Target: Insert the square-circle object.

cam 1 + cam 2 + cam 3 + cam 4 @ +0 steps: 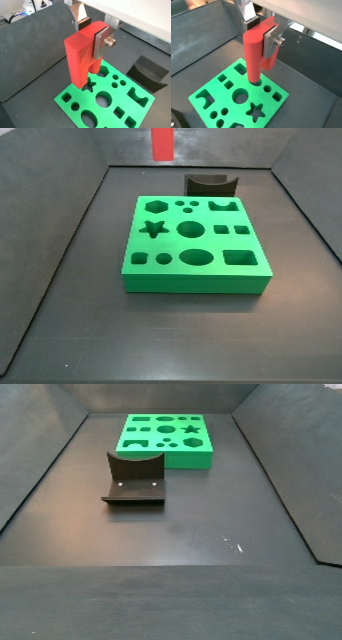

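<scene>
The square-circle object (83, 55) is a tall red block, held upright with its forked end down. My gripper (90, 35) is shut on its upper part, and a silver finger (100, 44) presses one side. Both wrist views show this; the gripper (261, 32) holds the red block (254, 55) above the green board (234, 97). The green board with shaped holes (110, 102) lies flat on the dark floor. In a side view only the block's lower end (163, 142) shows, high above and behind the board (194, 238); the gripper is out of frame there.
The fixture (134, 479), a dark bracket with a curved top, stands on the floor beside the board. It also shows in a side view (210, 180) and a wrist view (150, 72). Dark sloped walls (80, 248) enclose the floor.
</scene>
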